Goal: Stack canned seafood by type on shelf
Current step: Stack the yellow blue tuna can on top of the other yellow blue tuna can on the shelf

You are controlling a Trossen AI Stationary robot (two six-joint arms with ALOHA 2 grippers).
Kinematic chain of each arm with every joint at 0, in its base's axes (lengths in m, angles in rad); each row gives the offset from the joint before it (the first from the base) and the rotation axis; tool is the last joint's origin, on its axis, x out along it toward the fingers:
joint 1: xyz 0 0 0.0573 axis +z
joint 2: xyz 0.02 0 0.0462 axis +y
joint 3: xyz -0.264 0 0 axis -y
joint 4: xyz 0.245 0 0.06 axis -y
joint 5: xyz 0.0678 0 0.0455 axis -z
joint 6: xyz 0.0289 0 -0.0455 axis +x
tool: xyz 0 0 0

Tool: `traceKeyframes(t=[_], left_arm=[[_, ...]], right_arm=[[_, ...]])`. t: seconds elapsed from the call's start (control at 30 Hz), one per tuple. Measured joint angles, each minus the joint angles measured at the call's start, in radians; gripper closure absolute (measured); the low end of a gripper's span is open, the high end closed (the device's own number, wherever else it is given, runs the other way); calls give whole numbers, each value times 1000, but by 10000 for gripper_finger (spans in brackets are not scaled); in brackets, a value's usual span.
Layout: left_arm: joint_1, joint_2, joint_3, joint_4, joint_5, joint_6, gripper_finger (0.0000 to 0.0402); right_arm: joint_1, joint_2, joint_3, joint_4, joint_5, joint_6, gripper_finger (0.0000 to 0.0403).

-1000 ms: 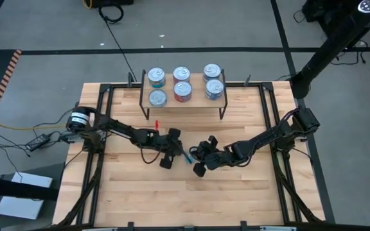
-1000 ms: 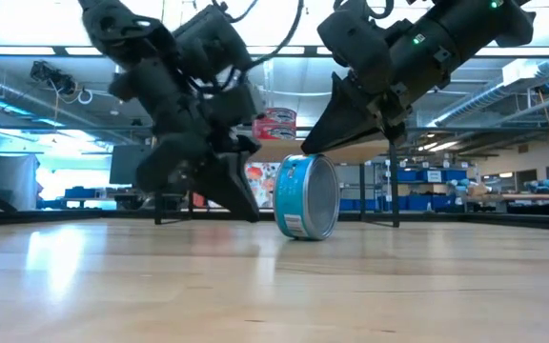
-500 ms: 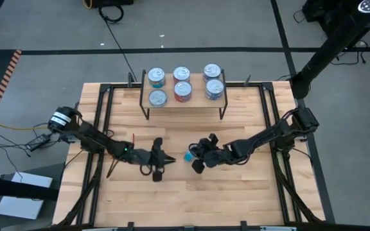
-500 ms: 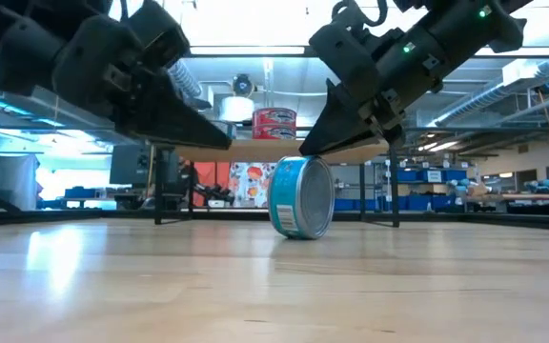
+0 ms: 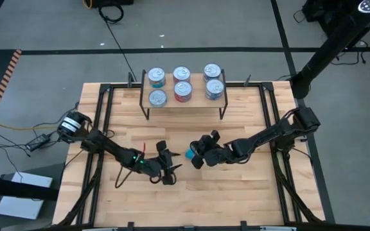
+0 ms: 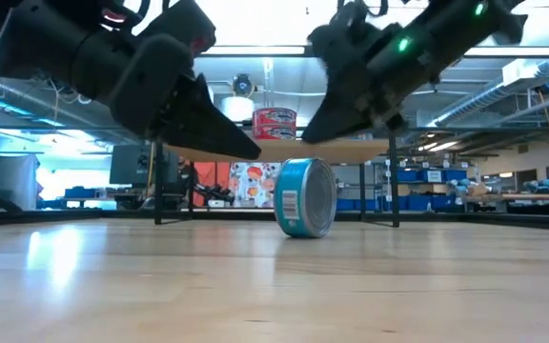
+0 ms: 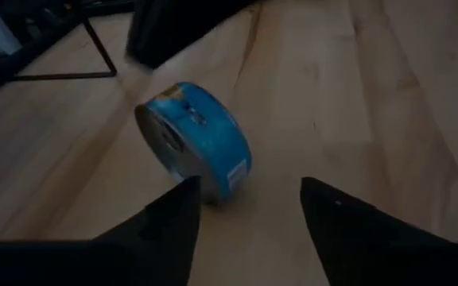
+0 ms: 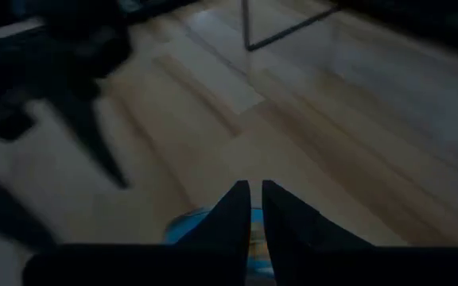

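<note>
A teal-labelled tin (image 5: 189,154) stands on its rim on the tabletop, silver lid facing sideways; it also shows in the low view (image 6: 305,197) and the left wrist view (image 7: 193,143). My left gripper (image 5: 167,171) is open, low over the table on the tin's near-left side, fingers pointing at it (image 7: 249,206). My right gripper (image 5: 198,154) is shut and hovers just above the tin's top edge (image 6: 317,133), which shows below its fingers (image 8: 213,226). The shelf (image 5: 185,106) at the far middle carries several tins (image 5: 182,90).
The shelf's black legs (image 5: 148,112) stand on the tabletop at the far edge. Black frame rails (image 5: 101,128) run along the table's left and right sides. Bare wood (image 5: 191,199) lies toward the near edge.
My left gripper has drawn back from beside the tin toward the table's near edge, risen off the table and tipped from pointing steeply down to a shallower slant. My right gripper has lifted slightly off the tin's top. The tin stays on its rim at almost the same spot.
</note>
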Motion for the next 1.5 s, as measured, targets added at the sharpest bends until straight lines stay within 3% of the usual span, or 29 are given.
traceKeyframes(t=[0.17, 0.33, 0.6, 0.73, 0.93, 1.17, 1.5], left_arm=[[0, 1, 1, -42, -8, -1, 162], [8, 1, 1, -42, -38, -3, 158], [35, 1, 1, -35, -38, -46, 158], [55, 1, 1, -32, -38, -46, 158], [80, 1, 1, -28, -34, -51, 158], [81, 20, 1, 15, -21, -79, 158], [80, 83, 1, 112, -32, -101, 158]], right_arm=[[42, -52, 2, -124, -172, -92, 357], [60, 16, 2, -182, -233, -108, 384], [10, 136, 2, 28, -205, -165, 387], [2, 129, 2, 72, -205, -215, 388], [33, -31, 3, -164, -200, -183, 389], [29, -130, 2, -548, -68, -8, 392], [-81, 13, -14, -515, -41, 5, 393]])
